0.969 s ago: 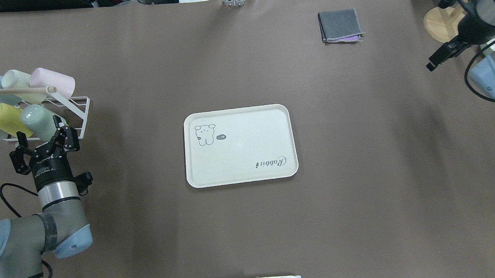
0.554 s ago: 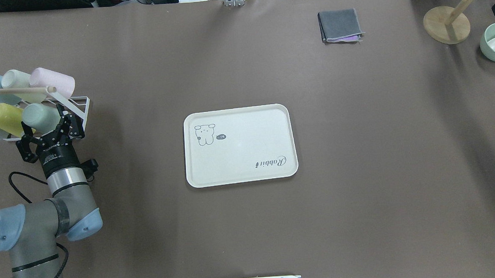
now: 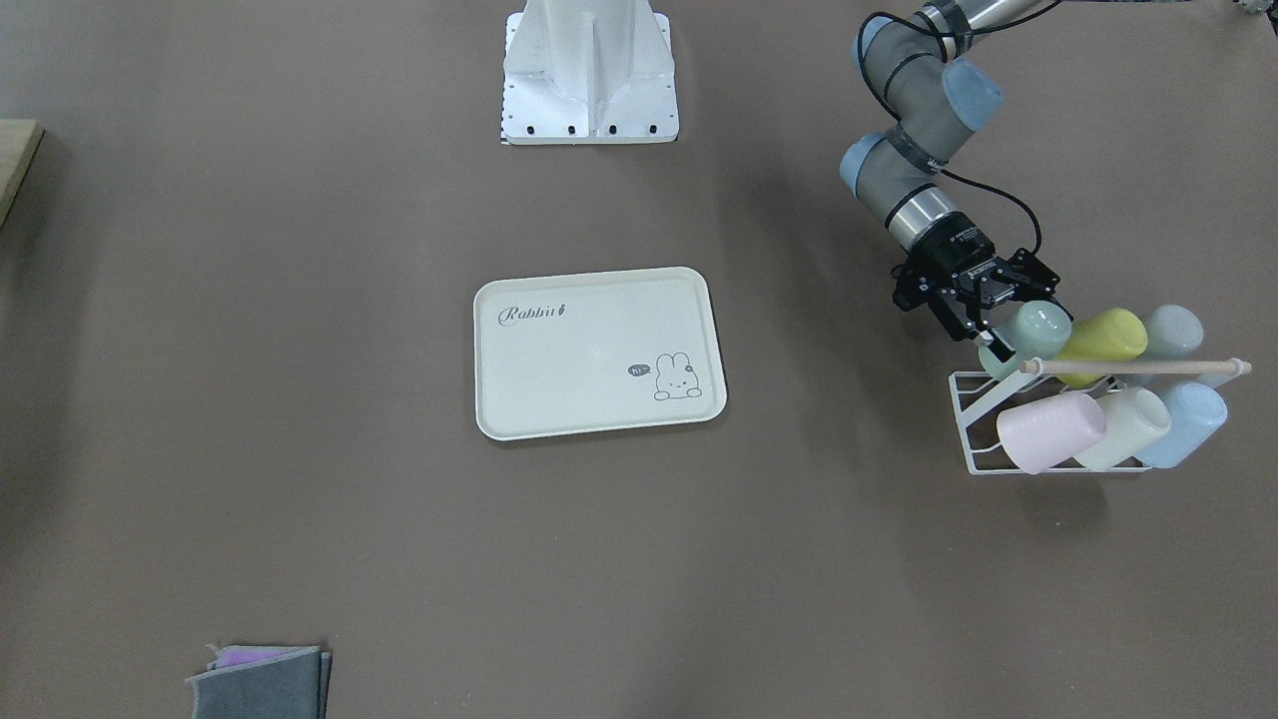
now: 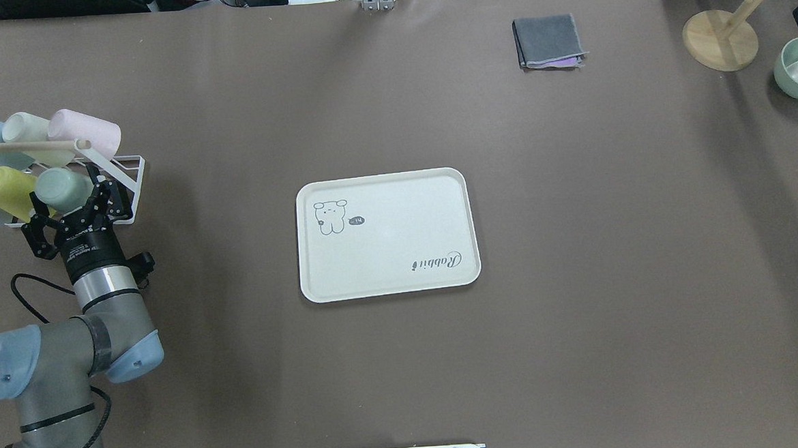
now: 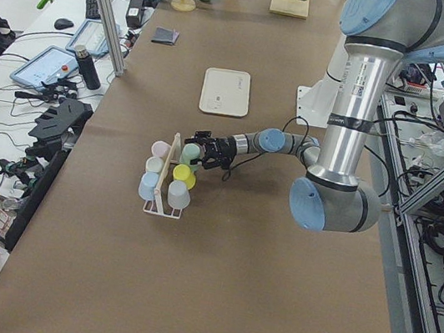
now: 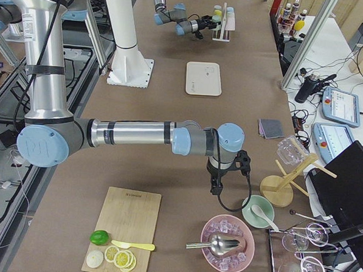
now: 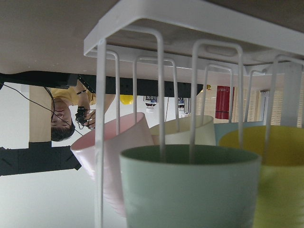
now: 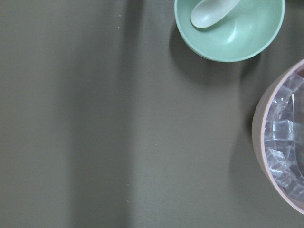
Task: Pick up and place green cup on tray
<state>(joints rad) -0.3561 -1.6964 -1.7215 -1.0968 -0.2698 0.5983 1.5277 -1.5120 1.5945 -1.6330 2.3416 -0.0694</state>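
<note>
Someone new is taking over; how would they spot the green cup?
Find the white wire rack at the table's left edge. In its row nearer the robot, the green cup is the end one toward the tray, beside the yellow cup. It is mint-teal, and the left hand sits right at it.

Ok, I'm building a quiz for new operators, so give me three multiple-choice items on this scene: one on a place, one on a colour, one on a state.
1. Where is the green cup? A on the tray; B in the wire rack; C by the folded cloth.
2. What colour is its row neighbour? A yellow; B red; C black.
3. The tray is: A stacked with cups; B flipped over; C bare, print up.
Answers: B, it lies among the other cups in the wire rack; A, the row neighbour is plainly yellow; C, only its print shows.
</note>
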